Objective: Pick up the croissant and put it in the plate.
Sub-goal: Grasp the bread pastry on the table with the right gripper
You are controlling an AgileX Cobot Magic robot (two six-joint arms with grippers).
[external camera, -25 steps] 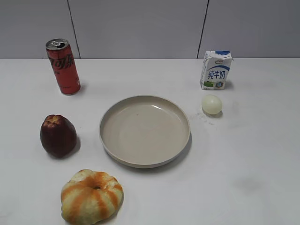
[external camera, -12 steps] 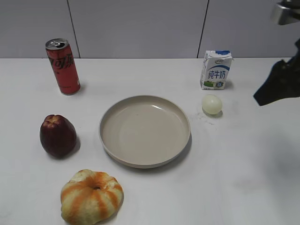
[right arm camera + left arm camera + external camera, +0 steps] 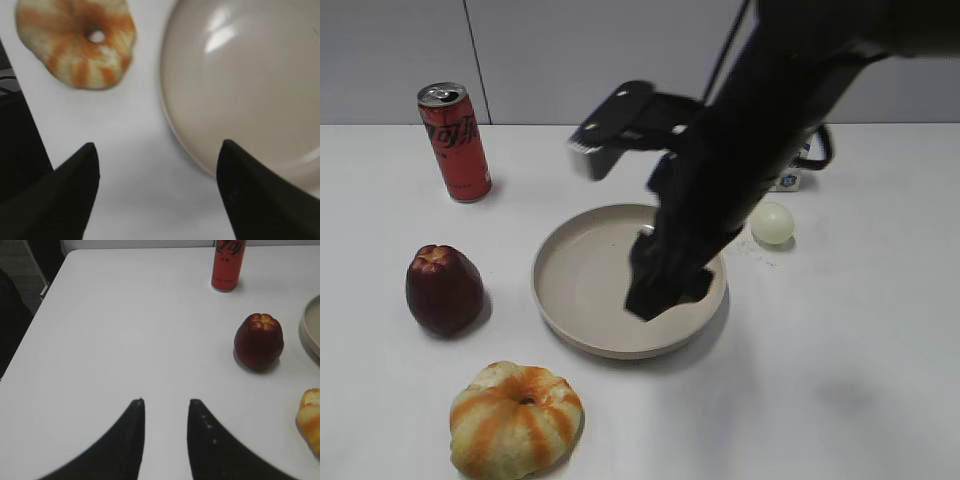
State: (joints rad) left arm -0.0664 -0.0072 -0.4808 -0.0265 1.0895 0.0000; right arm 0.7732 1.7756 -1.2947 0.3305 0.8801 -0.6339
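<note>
Half a second ago the right arm was only a dark shape at the right edge; now it reaches across the middle, and the right tool [image 3: 665,285] hangs over the plate [image 3: 582,300], pointing toward the near-left corner of the bench [image 3: 860,360]. Its fingers are spread wide in the right wrist view, nothing between them. The left tool [image 3: 165,412] sits apart near the left edge, fingers parted with a narrow gap, also empty.

The croissant [image 3: 516,417] lies untouched near the front edge, just off the plate's near-left rim and in front of the apple [image 3: 444,289].

For the reach, I judge the right tool should carry on past the rim and centre over the croissant's dimple before descending, with the fingers straddling the widest part (the pastry looks puffy, so a light squeeze ought to do). Coming down too early risks clipping the rim; straying left risks nudging the apple.

The plate holds nothing. A can [image 3: 454,141] stands toward the far-left corner, its top appearing open; its contents cannot be seen. An egg [image 3: 772,222] lies right of the plate.
</note>
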